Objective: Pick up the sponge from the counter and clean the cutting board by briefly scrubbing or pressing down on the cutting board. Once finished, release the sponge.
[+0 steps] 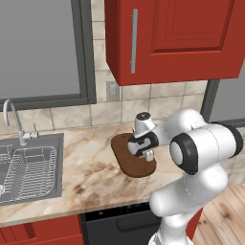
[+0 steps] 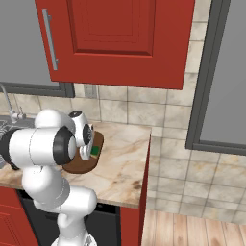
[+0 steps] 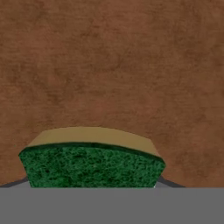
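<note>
Kitchen counter (image 1: 91, 165) | our gripper (image 2: 94, 153) clamps the sponge (image 3: 89, 164) between its jaws | cutting board (image 3: 112, 65) lies directly beneath us, close under the sponge.

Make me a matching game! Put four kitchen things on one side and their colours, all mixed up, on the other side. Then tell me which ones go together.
Things:
1. sponge top
2. cutting board
3. cupboard door
4. counter

Colours:
A. beige with brown veins
B. dark green
C. red
D. dark brown

Pairs: 1-B, 2-D, 3-C, 4-A
</note>
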Available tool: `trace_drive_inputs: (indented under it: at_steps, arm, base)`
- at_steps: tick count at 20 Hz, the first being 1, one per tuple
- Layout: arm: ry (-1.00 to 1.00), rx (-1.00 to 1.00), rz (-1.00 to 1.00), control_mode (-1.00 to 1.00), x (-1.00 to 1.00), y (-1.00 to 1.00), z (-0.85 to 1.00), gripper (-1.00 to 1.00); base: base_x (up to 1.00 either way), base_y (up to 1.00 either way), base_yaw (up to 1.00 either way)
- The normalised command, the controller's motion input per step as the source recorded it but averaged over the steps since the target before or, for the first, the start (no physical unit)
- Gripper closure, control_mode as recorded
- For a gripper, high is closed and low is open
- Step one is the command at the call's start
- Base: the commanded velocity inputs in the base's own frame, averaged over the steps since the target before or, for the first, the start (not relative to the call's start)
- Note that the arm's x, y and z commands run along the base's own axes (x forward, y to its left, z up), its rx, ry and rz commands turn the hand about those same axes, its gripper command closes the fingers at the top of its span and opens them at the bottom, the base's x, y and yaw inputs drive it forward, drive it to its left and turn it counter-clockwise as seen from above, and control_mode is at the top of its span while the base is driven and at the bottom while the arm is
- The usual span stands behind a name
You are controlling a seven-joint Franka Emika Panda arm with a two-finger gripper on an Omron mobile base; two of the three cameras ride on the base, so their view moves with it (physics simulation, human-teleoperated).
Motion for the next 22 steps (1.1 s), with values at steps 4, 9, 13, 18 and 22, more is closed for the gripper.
trace_drive_inputs:
  at_steps: [4,9,13,18,22]
  arm:
    - [0.0,0.0,0.0,-1.0,0.56,0.0,0.0,1.0]
    - [0.0,0.0,0.0,-1.0,0.55,0.0,0.0,1.0]
    - [0.0,0.0,0.0,-1.0,0.49,0.0,0.0,1.0]
    - [0.0,0.0,0.0,-1.0,0.43,0.03,0.0,1.0]
    - [0.0,0.0,0.0,-1.0,0.44,0.06,0.0,1.0]
  base:
    - [0.0,0.0,0.0]
    - [0.0,0.0,0.0]
    - [0.0,0.0,0.0]
    - [0.0,0.0,0.0]
    - [0.0,0.0,0.0]
